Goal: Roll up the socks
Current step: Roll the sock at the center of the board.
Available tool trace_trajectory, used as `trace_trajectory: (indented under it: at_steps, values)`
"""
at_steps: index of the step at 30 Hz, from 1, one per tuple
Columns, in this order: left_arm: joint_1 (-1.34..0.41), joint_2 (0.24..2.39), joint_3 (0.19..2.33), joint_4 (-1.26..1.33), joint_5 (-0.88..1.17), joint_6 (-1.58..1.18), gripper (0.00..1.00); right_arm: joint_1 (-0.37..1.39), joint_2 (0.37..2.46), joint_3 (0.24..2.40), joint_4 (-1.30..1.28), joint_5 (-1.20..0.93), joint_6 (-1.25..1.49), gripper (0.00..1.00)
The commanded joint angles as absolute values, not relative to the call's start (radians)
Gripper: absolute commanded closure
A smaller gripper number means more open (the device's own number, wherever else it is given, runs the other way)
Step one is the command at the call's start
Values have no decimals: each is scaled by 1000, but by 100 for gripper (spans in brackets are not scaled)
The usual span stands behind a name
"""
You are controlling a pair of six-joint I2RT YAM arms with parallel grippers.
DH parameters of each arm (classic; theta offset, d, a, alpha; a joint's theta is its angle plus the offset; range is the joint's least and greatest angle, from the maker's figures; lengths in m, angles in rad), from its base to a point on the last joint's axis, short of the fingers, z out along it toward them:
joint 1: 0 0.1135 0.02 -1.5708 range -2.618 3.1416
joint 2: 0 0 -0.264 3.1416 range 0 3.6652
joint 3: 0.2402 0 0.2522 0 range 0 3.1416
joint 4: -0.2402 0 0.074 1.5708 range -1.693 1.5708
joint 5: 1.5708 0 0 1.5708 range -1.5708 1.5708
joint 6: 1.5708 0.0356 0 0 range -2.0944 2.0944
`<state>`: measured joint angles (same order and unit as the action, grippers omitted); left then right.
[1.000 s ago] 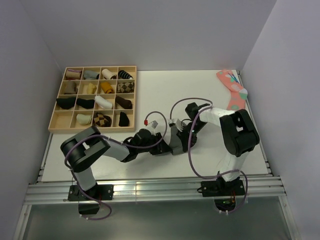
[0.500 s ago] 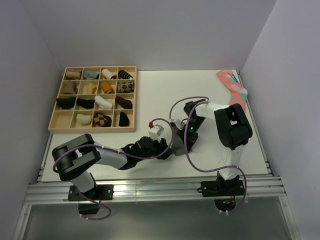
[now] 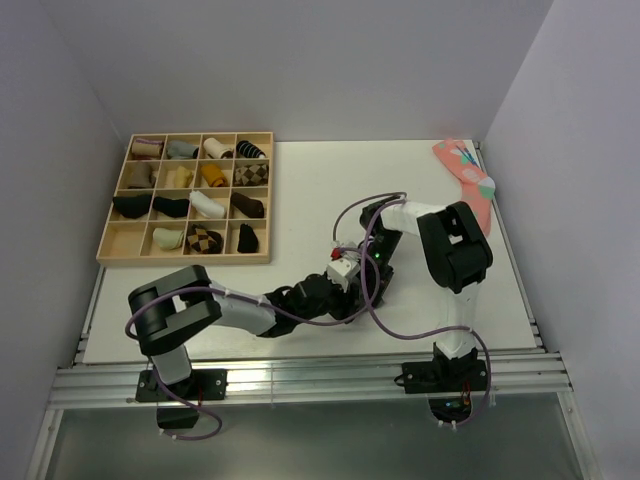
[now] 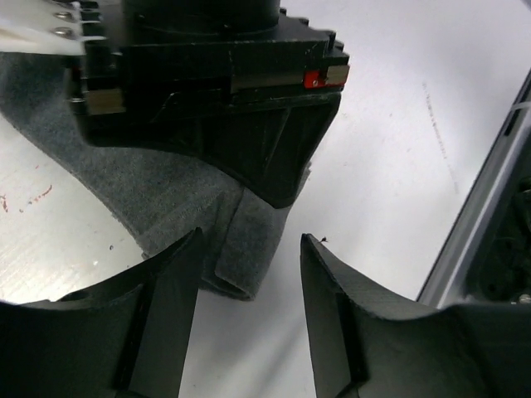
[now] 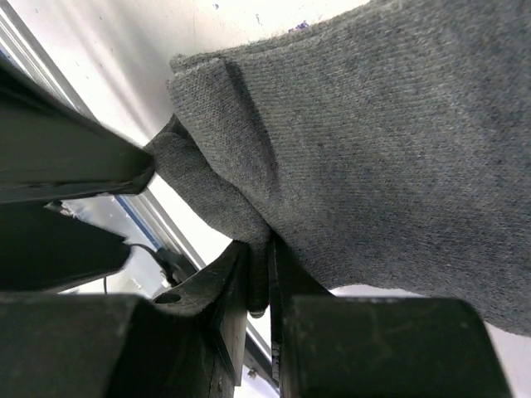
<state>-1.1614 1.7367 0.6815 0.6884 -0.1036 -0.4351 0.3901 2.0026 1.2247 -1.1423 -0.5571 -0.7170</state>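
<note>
The dark grey socks [image 5: 382, 124] lie flat on the white table and fill the right wrist view. My right gripper [image 5: 267, 249] is shut on a folded edge of them. In the left wrist view the socks [image 4: 182, 195] run out from under the right gripper's black body [image 4: 207, 83]. Their folded end lies between my left gripper's [image 4: 249, 240] open fingers, untouched. In the top view both grippers meet at centre table, left [image 3: 348, 293] and right [image 3: 368, 275], and they hide most of the socks.
A wooden compartment tray [image 3: 185, 259] with several sock rolls stands at the back left. A salmon-pink dotted sock [image 3: 465, 175] lies at the back right edge. The table's metal front rail [image 3: 300, 375] runs in front of the grippers.
My left gripper has swung right along the table and now sits against the right gripper. The right arm has folded in closer while it holds the socks.
</note>
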Motion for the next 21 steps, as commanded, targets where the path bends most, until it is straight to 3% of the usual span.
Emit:
trace_trajectory:
  at_steps: [1,13,19,21]
  values:
    - [-1170,1781,739,655,-117,-345,44,405,2028,1259,-1158,-520,-710,83]
    - [-1174,1862,755,653,-112,-336,46,405,2048,1279,-1166,-512,-706,83]
    - [-1175,1881,732,676,-114,-385,56,406,2046,1266,-1152,-511,-701,82]
    - [-1175,1887,727,686,-107,-402,66,407,2045,1262,-1147,-514,-699,82]
